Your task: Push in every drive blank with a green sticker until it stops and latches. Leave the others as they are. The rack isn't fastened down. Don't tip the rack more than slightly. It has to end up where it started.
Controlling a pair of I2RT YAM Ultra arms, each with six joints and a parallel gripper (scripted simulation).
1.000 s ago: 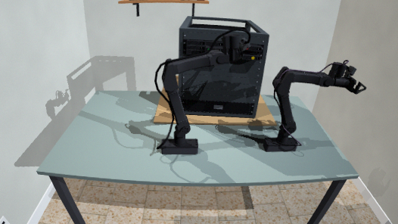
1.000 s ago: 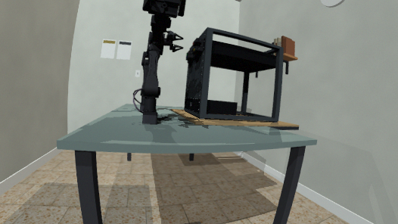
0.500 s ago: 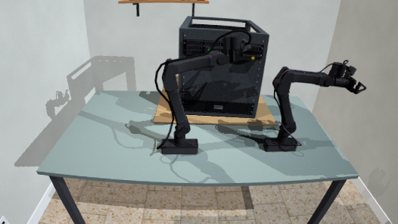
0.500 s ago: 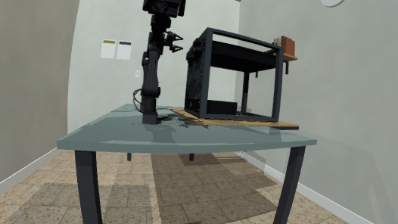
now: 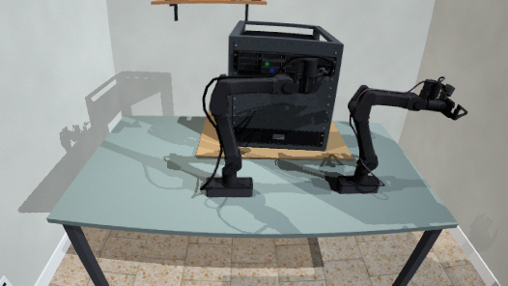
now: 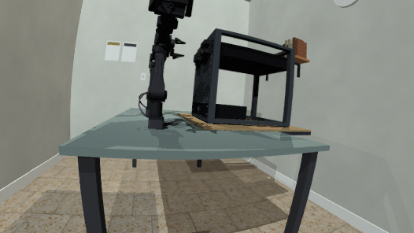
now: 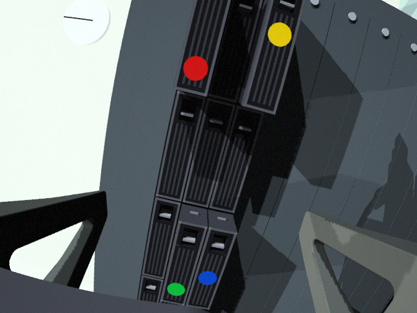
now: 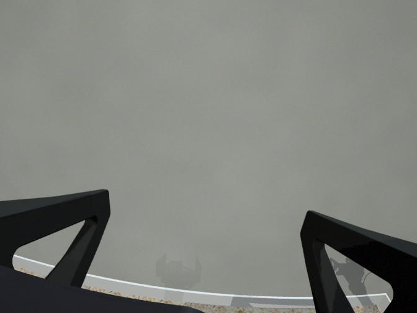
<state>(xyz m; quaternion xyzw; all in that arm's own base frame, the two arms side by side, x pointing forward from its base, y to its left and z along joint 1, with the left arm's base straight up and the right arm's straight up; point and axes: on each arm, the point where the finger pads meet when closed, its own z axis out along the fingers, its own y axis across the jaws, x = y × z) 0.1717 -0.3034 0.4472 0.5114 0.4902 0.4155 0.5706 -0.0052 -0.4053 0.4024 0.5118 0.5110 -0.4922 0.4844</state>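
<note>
Desk [image 5: 145, 203] [image 6: 189, 152] is spreading across the foreground, carrying both arms and a wooden board [image 5: 222, 156] [image 6: 256, 128]. The right tool [image 5: 461, 115] [image 6: 171, 5] [image 8: 206, 213] is pointing away from the rack towards a grey wall [image 8: 201, 117], its fingers standing fully apart and holding nothing. The left tool [image 5: 324, 71] [image 6: 181, 48] [image 7: 205, 215] is hovering in front of the rack face, also fully spread, gripping nothing; its fingers are standing apart from the rack in the exterior view. Behind it, the blank with the green sticker [image 5: 267, 64] [image 7: 182, 266] is sitting in the upper part of the rack and is jutting out past its plain neighbours. Right beside it, the blank with the blue sticker [image 5: 271, 71] [image 7: 213, 261] is protruding too. Further along the bay, the blank with the yellow sticker [image 7: 269, 70] is standing proud, while one with a red sticker [image 7: 201, 43] is lying across a dark, plain blank from it. The rack [image 5: 335, 87] [image 6: 214, 79] is standing upright on the board. Beyond, a wooden shelf [image 5: 208, 2] [image 6: 303, 60] is hanging on the wall.
</note>
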